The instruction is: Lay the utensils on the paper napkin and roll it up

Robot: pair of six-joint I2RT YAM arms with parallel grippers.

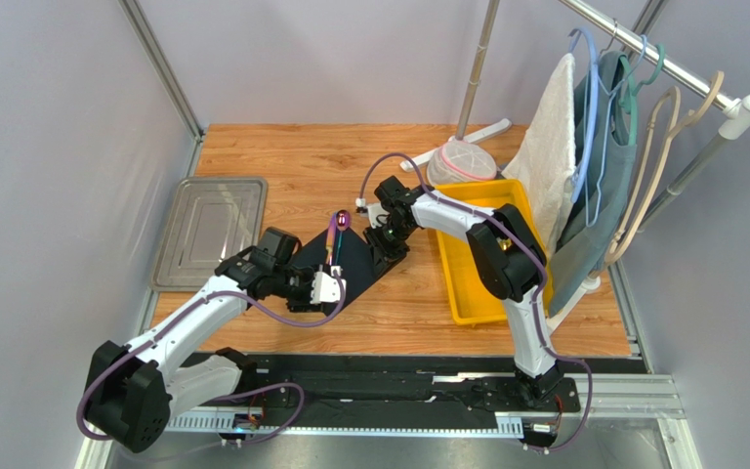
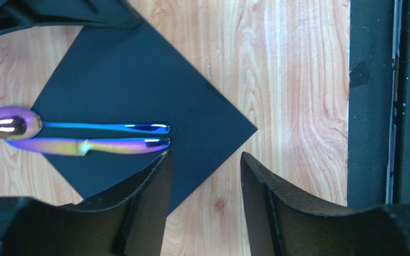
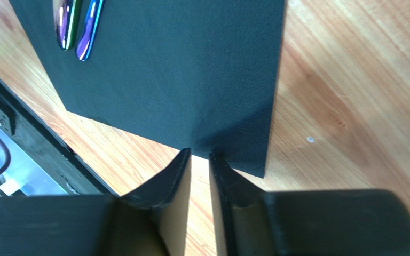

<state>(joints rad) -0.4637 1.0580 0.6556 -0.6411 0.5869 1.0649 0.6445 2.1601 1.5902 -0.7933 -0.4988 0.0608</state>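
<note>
The black paper napkin [image 1: 350,266] lies flat on the wooden table, also in the left wrist view [image 2: 138,80] and the right wrist view [image 3: 180,69]. Two iridescent utensils lie side by side on it: a spoon [image 2: 10,124] whose head sticks out past the napkin's edge, and a second slim piece [image 2: 84,145]. They show in the top view [image 1: 336,239], and their handle ends in the right wrist view [image 3: 76,26]. My left gripper [image 2: 206,160] is open and empty over the napkin's near corner. My right gripper [image 3: 199,154] has a narrow gap, empty, its tips at the napkin's edge.
A metal tray [image 1: 211,230] lies at the left. A yellow bin [image 1: 481,293] stands at the right, with a grey bowl-like thing [image 1: 462,161] behind it. A rack with a white towel [image 1: 550,147] and hangers [image 1: 633,117] is at the far right. A black rail [image 2: 372,106] runs along the near edge.
</note>
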